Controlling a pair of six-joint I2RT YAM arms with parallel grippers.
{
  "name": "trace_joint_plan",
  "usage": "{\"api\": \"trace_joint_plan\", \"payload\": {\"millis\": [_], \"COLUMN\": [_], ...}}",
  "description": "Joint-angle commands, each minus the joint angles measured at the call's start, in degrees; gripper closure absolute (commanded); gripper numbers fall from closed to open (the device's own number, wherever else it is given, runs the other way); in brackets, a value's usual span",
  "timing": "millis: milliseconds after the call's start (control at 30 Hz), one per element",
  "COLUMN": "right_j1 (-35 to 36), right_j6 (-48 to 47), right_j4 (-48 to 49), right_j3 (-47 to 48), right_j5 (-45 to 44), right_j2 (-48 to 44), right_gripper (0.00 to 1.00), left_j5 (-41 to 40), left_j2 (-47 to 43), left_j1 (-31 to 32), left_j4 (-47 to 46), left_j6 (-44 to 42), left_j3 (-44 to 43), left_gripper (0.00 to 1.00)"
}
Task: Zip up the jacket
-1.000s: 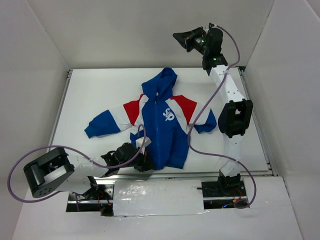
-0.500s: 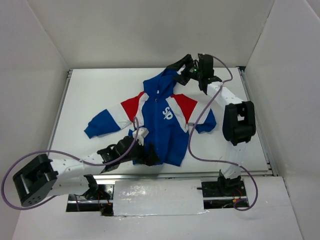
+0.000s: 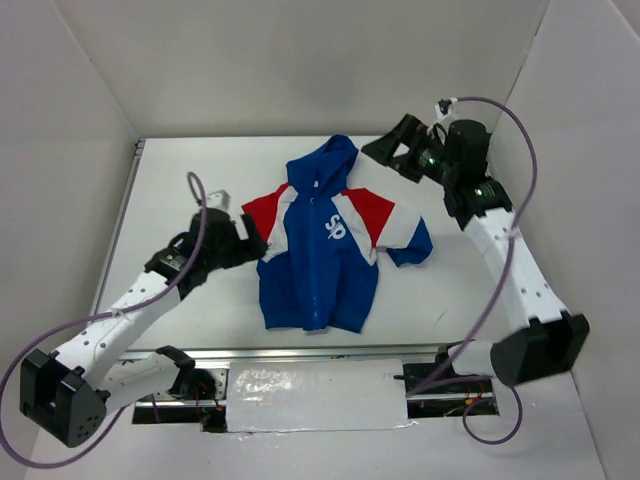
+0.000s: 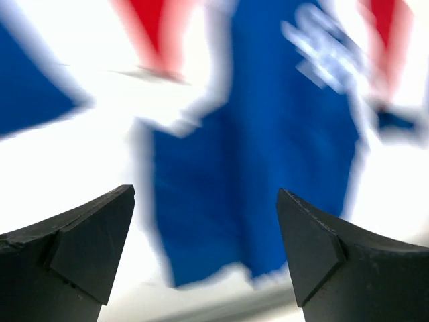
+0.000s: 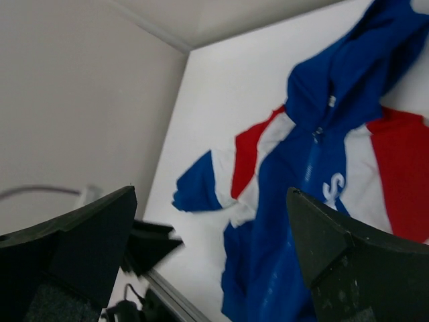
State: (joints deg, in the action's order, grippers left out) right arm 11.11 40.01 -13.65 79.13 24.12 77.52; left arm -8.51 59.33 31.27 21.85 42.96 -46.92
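Note:
The jacket [image 3: 325, 250] lies flat on the white table [image 3: 190, 180], hood away from the arms, blue body, red shoulders, white lettering on the chest. Its front halves lie together along the zipper [image 5: 310, 164]. My left gripper [image 3: 252, 240] hovers open over the jacket's left sleeve, hiding most of it from above. The left wrist view is blurred, with the blue body [image 4: 261, 168] beyond the open left gripper [image 4: 204, 196]. My right gripper [image 3: 385, 150] hangs open in the air just right of the hood [image 3: 325, 165]. Nothing sits between the spread fingers of the right gripper [image 5: 209, 194], and the jacket [image 5: 322, 201] lies beyond them.
White walls enclose the table on three sides. A metal rail [image 3: 320, 350] runs along the near edge, with a silver plate [image 3: 315, 395] between the arm bases. Purple cables [image 3: 505, 270] loop off both arms.
Both grippers have opened. The left arm swung from the jacket's near hem up to its left sleeve. The right gripper came down to the hood, then drew back to the right.

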Motion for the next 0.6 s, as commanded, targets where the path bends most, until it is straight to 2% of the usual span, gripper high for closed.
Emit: {"api": "trace_joint_plan", "payload": {"millis": [0,100,167,200,333,433,567], "right_j1": [0.5,0.5,0.6,0.6,0.5,2.9,6.5], "right_j6": [-8.8,-10.1,-10.5,-10.5,-11.1,-10.6,-10.8], "right_j4": [-10.6,-13.9,-17.4,-18.3,-22.6,-26.9,-30.1], "right_j3": [-3.9,-8.6,-12.8,-13.6,-15.9,-16.6,-18.3], "right_j5": [-5.5,-10.6,-15.5,-16.9,-19.8,-26.4,-34.2], "right_j2": [-12.0,-19.6,-29.0,-31.1,-40.0,-45.9,-52.8], "right_gripper": [0.00,0.00,0.00,0.00,0.00,0.00,0.00], "left_j5": [-1.2,-5.4,-11.1,-11.2,-21.9,-27.8,-29.3], "left_j2": [-0.9,-3.7,-6.8,-7.6,-11.8,-17.9,-27.3], "left_j1": [-13.1,-18.8,-19.7,-19.8,-19.9,-19.9,-19.9], "left_j4": [11.0,15.4,18.0,19.2,25.6,28.9,30.8], "left_j6": [-1.7,-1.5,-2.1,-2.4,-4.7,-5.4,-5.8], "left_j3": [-4.2,-7.6,-9.8,-10.6,-14.1,-15.0,-15.0], "left_gripper": [0.01,0.01,0.01,0.01,0.01,0.01,0.01]}}
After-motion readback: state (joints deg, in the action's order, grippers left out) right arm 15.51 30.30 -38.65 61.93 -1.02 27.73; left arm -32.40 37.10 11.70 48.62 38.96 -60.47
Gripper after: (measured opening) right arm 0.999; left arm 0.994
